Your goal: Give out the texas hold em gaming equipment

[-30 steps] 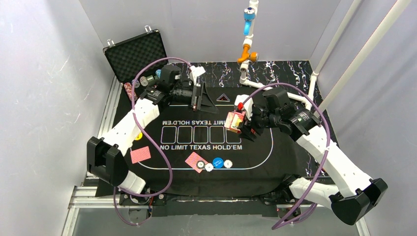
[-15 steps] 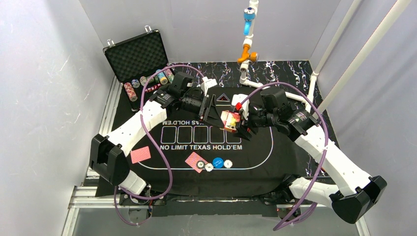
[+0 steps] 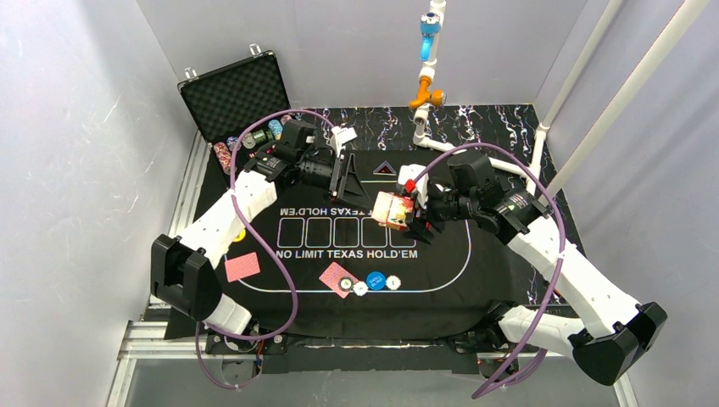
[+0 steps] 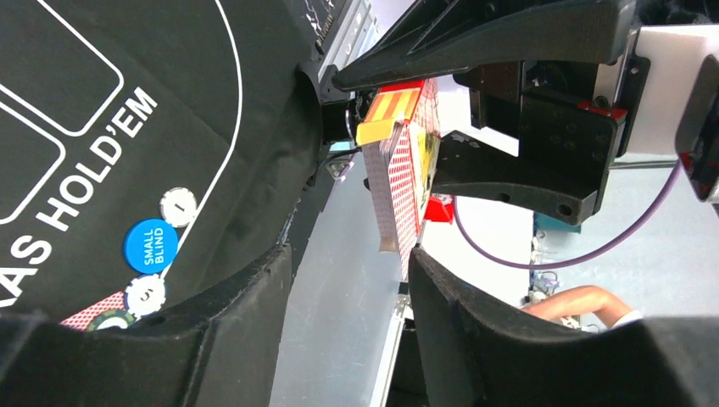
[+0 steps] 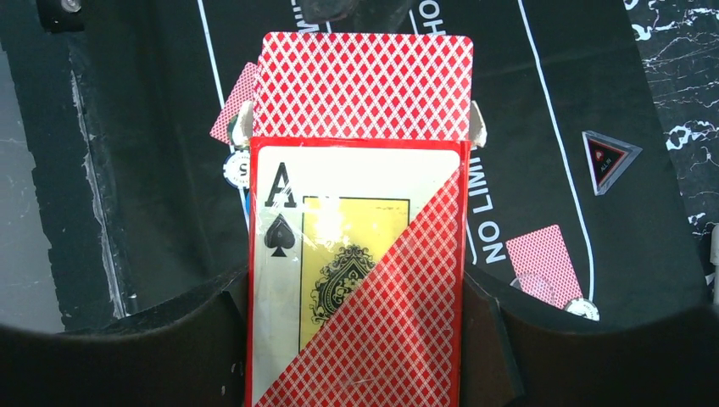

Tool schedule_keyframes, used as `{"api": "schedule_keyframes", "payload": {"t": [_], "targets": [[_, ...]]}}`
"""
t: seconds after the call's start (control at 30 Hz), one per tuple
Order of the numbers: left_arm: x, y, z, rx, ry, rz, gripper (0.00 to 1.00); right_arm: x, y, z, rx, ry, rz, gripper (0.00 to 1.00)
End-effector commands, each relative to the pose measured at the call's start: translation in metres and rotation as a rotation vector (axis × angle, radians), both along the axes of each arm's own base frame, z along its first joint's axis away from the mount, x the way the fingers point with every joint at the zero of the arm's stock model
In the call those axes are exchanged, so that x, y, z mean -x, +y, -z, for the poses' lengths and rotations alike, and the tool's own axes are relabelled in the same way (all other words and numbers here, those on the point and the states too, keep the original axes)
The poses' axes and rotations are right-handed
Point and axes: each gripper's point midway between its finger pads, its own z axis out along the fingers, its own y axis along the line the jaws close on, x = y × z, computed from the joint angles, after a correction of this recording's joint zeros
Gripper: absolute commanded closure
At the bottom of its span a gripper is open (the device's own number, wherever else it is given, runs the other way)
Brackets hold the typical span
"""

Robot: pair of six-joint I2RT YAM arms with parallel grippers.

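- The deck (image 5: 356, 271) hangs in the air over the middle of the black mat (image 3: 441, 254). The ace of spades shows on its front.
- The whole stack of cards pokes out of the box's open end, with a red-backed card on top. I think that is the one to pull next.
- The right pincer (image 3: 413, 212) hugs the deck from both sides and has a firm hold of it. It should hold steady and not tip.
- The left pincer (image 4: 349, 263) is right by the cards that poke out. Its two fingers (image 4: 212, 339) are partway open and have nothing in them yet.
- I think it should slide on until the top card's edge is well between the fingers. Then it can pinch just that one card and pull it straight out.
- If it reaches in too far, it may catch two cards or the deck itself.
- Down on the mat lie two cards, face down. The left card (image 3: 242, 266) is near the left arm and the front card (image 3: 337, 278) is at the near edge.
- A blue button (image 3: 376, 280) and white buttons (image 3: 393, 282) sit just beside the front card.
- The chips (image 3: 254, 140) are at the far left by the case (image 3: 233, 93).
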Motion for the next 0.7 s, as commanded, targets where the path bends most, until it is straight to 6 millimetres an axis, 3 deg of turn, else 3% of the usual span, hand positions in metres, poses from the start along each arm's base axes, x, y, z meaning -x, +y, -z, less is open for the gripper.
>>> {"api": "schedule_keyframes", "payload": {"t": [0.0,0.13,0.27,0.37,0.5,0.67], "targets": [[0.01,0.002,-0.025,0.076,-0.058,0.016,0.41,-0.001,0.01,-0.018,-0.057,-0.057,-0.039,0.99],[0.004,-0.006,-0.019,0.056,-0.041,0.002,0.34,-0.003,0.014,-0.019,-0.061,-0.053,-0.034,0.99],[0.005,-0.019,-0.008,0.021,-0.036,0.005,0.35,-0.004,0.017,-0.022,-0.068,-0.059,-0.036,0.99],[0.007,-0.021,-0.001,-0.003,-0.025,0.009,0.47,-0.004,0.019,-0.026,-0.079,-0.064,-0.031,0.99],[0.005,-0.008,0.006,-0.017,0.045,-0.004,0.65,-0.001,0.018,-0.03,-0.101,-0.064,-0.024,0.99],[0.005,0.003,0.001,0.01,0.058,-0.016,0.74,0.002,0.016,-0.025,-0.092,-0.056,-0.026,0.99]]}}
